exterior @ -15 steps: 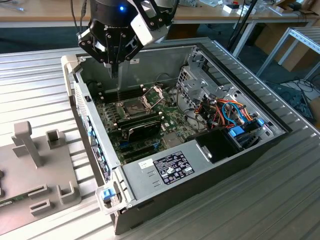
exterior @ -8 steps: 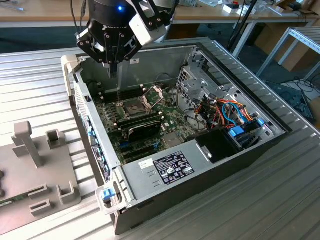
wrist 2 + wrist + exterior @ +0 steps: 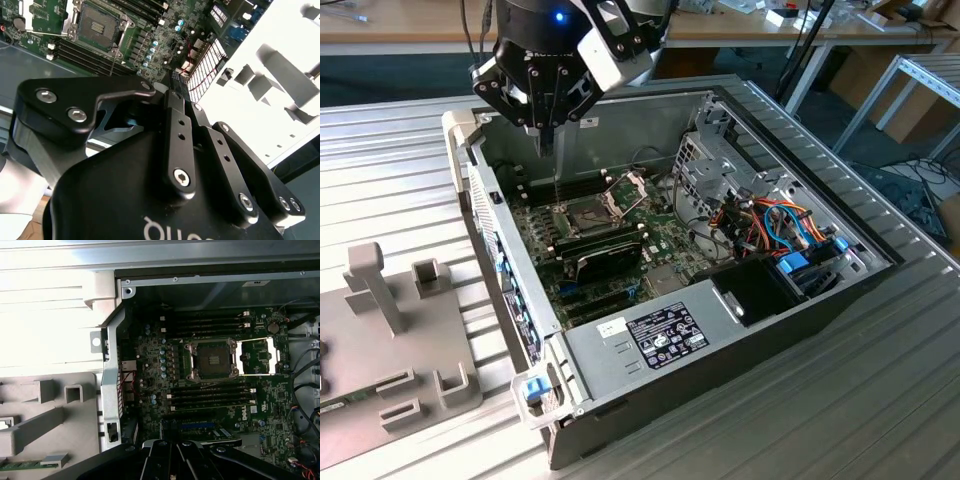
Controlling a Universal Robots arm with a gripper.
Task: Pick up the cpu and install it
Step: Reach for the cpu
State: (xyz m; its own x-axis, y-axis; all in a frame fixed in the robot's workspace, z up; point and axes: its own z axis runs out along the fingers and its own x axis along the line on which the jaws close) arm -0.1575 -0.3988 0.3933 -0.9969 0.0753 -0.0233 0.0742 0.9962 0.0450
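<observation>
While the arm hangs above the open computer case [image 3: 800,150], its gripper [image 3: 548,135] sits in the upper left of the exterior view, pointing down over the case's far left corner. The fingers are drawn in tight, tips pressed together, and whether anything thin is caught between them I cannot tell.

Now look down inside. On the green motherboard [image 3: 665,235] the socket [image 3: 212,360] lies open in the first wrist view, its dark contact field exposed, and the hinged metal frame [image 3: 257,356] is swung back just beside it. The socket sits between two banks of black memory slots [image 3: 210,322]. Where the cpu itself is, I cannot tell from these angles.

Over at the exterior view's left, on the ribbed table [image 3: 390,150], a grey fixture tray [image 3: 420,340] stands with its upright posts, well apart from the gripper. A green module [image 3: 25,465] lies in one of its slots. The grey power supply [image 3: 640,335] takes the near end of the case, lower centre of the exterior view.
</observation>
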